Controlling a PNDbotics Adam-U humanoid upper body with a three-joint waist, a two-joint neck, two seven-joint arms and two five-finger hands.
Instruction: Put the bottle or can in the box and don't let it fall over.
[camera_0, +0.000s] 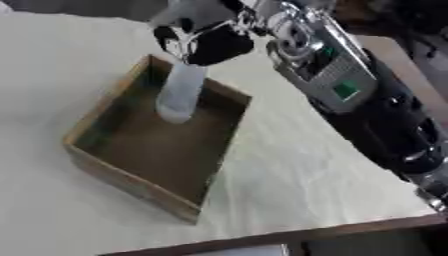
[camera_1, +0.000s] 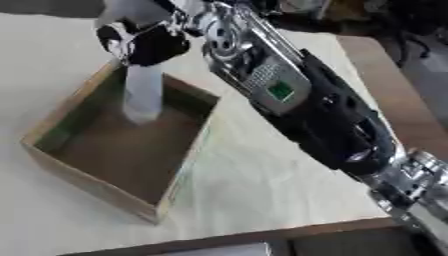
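Right hand (camera_0: 206, 42): clenched round the top of the pale translucent plastic bottle (camera_0: 181, 95)
Bottle: upright inside the brown open wooden box (camera_0: 105, 167)
Box: on the pale surface (camera_0: 297, 180)

We've got a chunky black forearm (camera_1: 337, 130), a silver wrist section with a green square mark (camera_0: 346, 91), and a black-and-white hand (camera_0: 206, 40).

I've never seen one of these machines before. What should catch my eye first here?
First, the big black and silver right arm sweeping in from the lower right, with a small green patch on its silver section. Its right hand is curled round the top of a pale bottle, held about upright inside the far end of an open wooden box. The box sits on a light table.
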